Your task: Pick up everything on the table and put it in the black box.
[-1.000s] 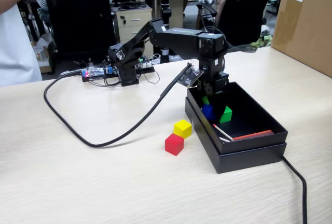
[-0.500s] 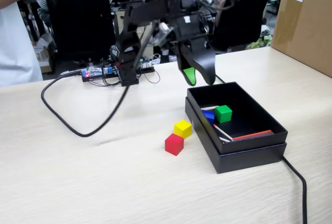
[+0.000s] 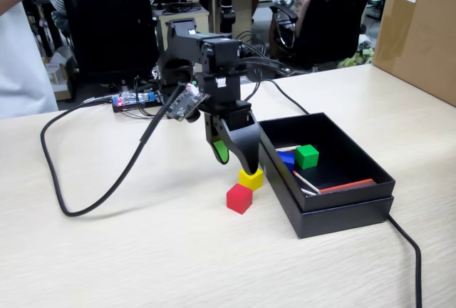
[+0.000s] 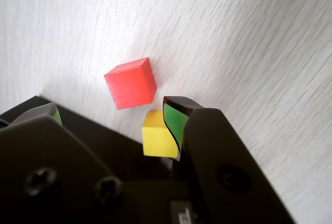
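In the fixed view my gripper [image 3: 236, 164] hangs open just above the yellow cube [image 3: 251, 178], nothing between its fingers. The red cube [image 3: 239, 198] sits on the table [image 3: 142, 251] right in front of the yellow one. The black box [image 3: 356, 197] stands to their right, holding the green cube [image 3: 307, 156] and the blue cube [image 3: 287, 159]. In the wrist view the gripper [image 4: 114, 113] is spread wide. Its green-padded finger [image 4: 176, 120] is beside the yellow cube [image 4: 158, 140], with the red cube [image 4: 130, 83] farther out and the black box [image 4: 104, 130] under the other finger.
Thin sticks [image 3: 308, 182] and a red strip [image 3: 347, 185] lie in the box. A thick black cable [image 3: 100, 197] loops over the table on the left, another [image 3: 407, 245] runs off at the box's right. A brown carton [image 3: 420, 30] stands at the far right. The arm's base [image 3: 174, 87] is behind.
The gripper rose out of the box, leaving the green cube inside, swung left and came down open over the yellow cube. The cable loop shifted left.
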